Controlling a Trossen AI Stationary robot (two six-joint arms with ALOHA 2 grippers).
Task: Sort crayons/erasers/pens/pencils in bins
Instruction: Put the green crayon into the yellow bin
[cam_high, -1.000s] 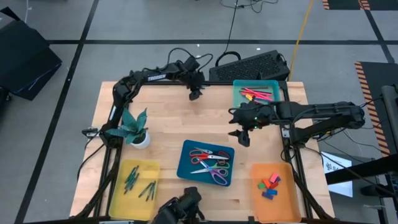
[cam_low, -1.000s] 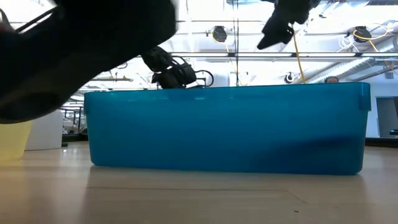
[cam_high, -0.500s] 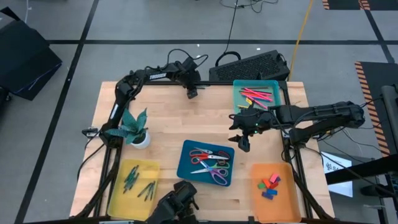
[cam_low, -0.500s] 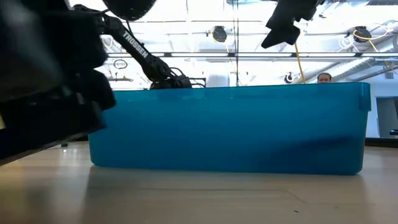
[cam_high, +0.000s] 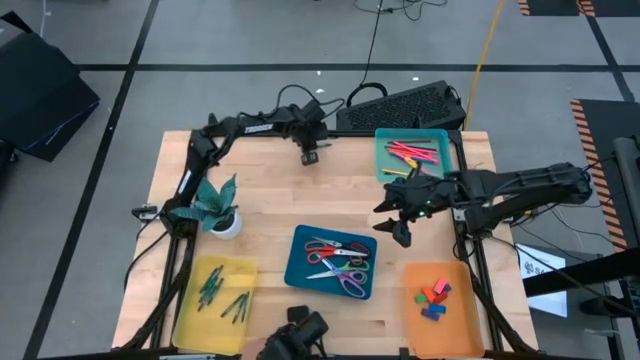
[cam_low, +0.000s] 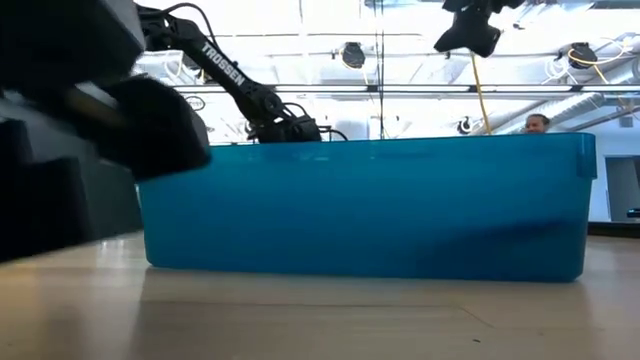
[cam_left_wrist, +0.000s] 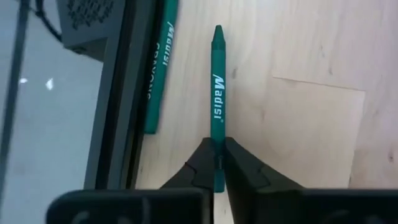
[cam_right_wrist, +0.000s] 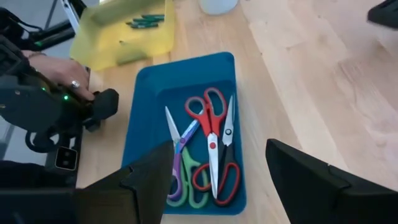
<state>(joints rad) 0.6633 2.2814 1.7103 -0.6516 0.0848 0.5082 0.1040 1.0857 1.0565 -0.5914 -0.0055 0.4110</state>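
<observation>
Foreground, low view: the dark blue bin (cam_low: 365, 208) fills the frame's middle, wall to wall, with a dark blurred shape (cam_low: 80, 110) at upper left that cannot be identified.

Front edge of table, high view: the yellow bin (cam_high: 216, 302) sits at lower left holding green sticks (cam_high: 225, 296); the dark blue bin (cam_high: 331, 262) lies at lower centre with several scissors (cam_high: 338, 262) inside; the orange bin (cam_high: 440, 308) is at lower right.

Erasers: a small cluster of erasers (cam_high: 432, 297), red, green and blue, lies inside the orange bin, toward its upper half.

Person: a hand (cam_right_wrist: 59, 71) rests by a black device at the left edge of the right wrist view, just beside the blue bin.

Right gripper: the right gripper (cam_high: 400, 232) hangs right of centre, above bare table between the blue bin and the teal bin; its fingers (cam_right_wrist: 149, 177) stand wide apart, holding nothing.

Plant: a small potted plant (cam_high: 215, 205) stands at centre left.

Teal bin: the teal bin (cam_high: 413, 157) sits at upper right, holding red and pink sticks (cam_high: 412, 152).

Left gripper: the left gripper (cam_left_wrist: 215, 163) is at the table's far edge, upper centre in the high view, its fingers pinched onto one end of a green crayon (cam_left_wrist: 216, 99), apparently lying on the wood.

Beside it: a second green stick (cam_left_wrist: 161, 68) lies along the table's dark edge rail.

Beyond the table: a black box-like case lies on the floor at top centre.
</observation>
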